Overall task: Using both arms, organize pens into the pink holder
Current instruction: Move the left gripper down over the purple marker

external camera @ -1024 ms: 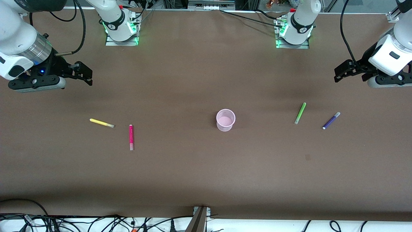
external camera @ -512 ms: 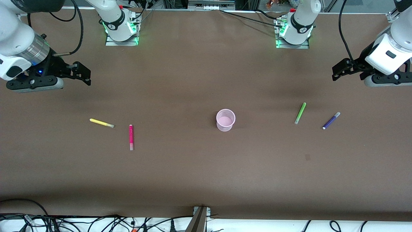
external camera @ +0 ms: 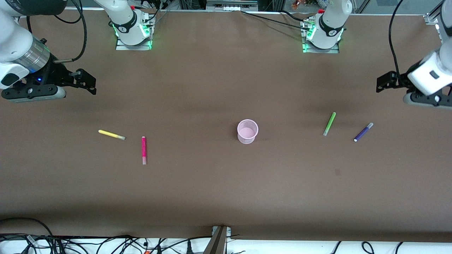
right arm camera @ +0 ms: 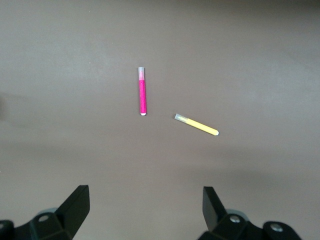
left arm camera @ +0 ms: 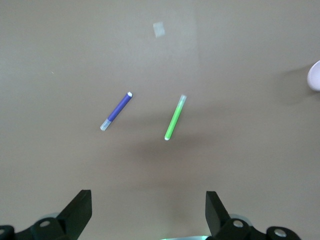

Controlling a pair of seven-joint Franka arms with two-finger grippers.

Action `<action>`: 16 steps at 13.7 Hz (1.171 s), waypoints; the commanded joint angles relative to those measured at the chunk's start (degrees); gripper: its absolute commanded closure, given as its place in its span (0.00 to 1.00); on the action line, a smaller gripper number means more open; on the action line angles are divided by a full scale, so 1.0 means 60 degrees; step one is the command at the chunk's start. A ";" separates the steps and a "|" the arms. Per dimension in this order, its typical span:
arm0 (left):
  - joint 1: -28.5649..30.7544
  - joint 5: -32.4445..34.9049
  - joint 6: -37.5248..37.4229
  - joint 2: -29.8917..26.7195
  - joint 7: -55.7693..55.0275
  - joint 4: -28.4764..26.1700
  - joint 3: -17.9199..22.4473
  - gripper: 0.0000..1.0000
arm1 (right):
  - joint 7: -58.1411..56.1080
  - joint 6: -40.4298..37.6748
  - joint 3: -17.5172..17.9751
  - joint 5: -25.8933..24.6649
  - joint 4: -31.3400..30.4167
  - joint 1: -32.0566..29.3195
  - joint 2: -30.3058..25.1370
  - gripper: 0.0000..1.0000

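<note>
The pink holder (external camera: 247, 131) stands upright at mid-table; its rim (left arm camera: 315, 75) shows at the edge of the left wrist view. The yellow pen (external camera: 111, 134) (right arm camera: 197, 125) and magenta pen (external camera: 143, 150) (right arm camera: 142, 91) lie flat toward the right arm's end. The green pen (external camera: 329, 124) (left arm camera: 175, 118) and purple pen (external camera: 363, 132) (left arm camera: 116, 111) lie flat toward the left arm's end. My right gripper (external camera: 90, 84) (right arm camera: 146, 200) hangs open and empty over bare table near its end. My left gripper (external camera: 382, 83) (left arm camera: 149, 205) is likewise open and empty over bare table at its end.
The two arm bases with green lights (external camera: 133, 30) (external camera: 321, 33) stand along the table edge farthest from the front camera. Cables (external camera: 106, 243) run below the nearest edge. A small pale patch (external camera: 337, 172) (left arm camera: 159, 29) marks the brown tabletop (external camera: 226, 190).
Both grippers have drawn outward toward their own ends of the table, the left one more. The pens and holder have not moved.
</note>
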 commanded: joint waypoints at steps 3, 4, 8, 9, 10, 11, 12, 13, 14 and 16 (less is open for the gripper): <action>0.1033 0.0542 0.0934 0.1293 0.1494 0.0115 -0.0046 0.00 | -0.0010 -0.0102 0.0040 0.0170 0.0072 -0.0022 0.0002 0.00; 0.1150 0.0542 0.1285 0.1541 0.1846 -0.0060 -0.0060 0.00 | 0.0049 -0.0175 0.0025 0.0185 0.0013 -0.0022 -0.0013 0.00; 0.1225 0.0600 0.3803 0.1295 0.2827 -0.2299 -0.0148 0.00 | 0.0020 -0.0132 0.0054 0.0156 0.0086 -0.0022 0.0002 0.00; 0.1225 0.0644 0.4258 0.1512 0.3759 -0.2491 -0.0148 0.00 | -0.0110 -0.0074 0.0069 0.0156 0.0101 -0.0008 0.0016 0.00; 0.1384 0.0630 0.5031 0.2007 0.4841 -0.2711 -0.0148 0.00 | -0.0126 0.0014 0.0083 0.0141 0.0101 0.0007 0.0017 0.00; 0.1792 0.0630 0.6083 0.2476 0.5911 -0.2873 -0.0163 0.00 | -0.0126 0.0174 0.0098 0.0170 0.0115 0.0007 0.0017 0.00; 0.1898 0.0630 0.7036 0.2902 0.6879 -0.3048 -0.0163 0.00 | -0.0126 0.0321 0.0098 0.0185 0.0115 0.0022 0.0075 0.00; 0.1942 0.0630 0.7799 0.3152 0.7454 -0.3355 -0.0163 0.00 | -0.0126 0.0351 0.0127 0.0185 0.0115 0.0022 0.0090 0.00; 0.1943 0.0630 0.8735 0.3198 0.7518 -0.3894 -0.0149 0.00 | -0.0126 0.0366 0.0142 0.0171 0.0159 0.0080 0.0090 0.00; 0.1957 0.0644 0.9737 0.3679 0.7547 -0.4295 -0.0134 0.00 | -0.0141 0.0555 0.0128 0.0170 0.0189 0.0124 0.0177 0.00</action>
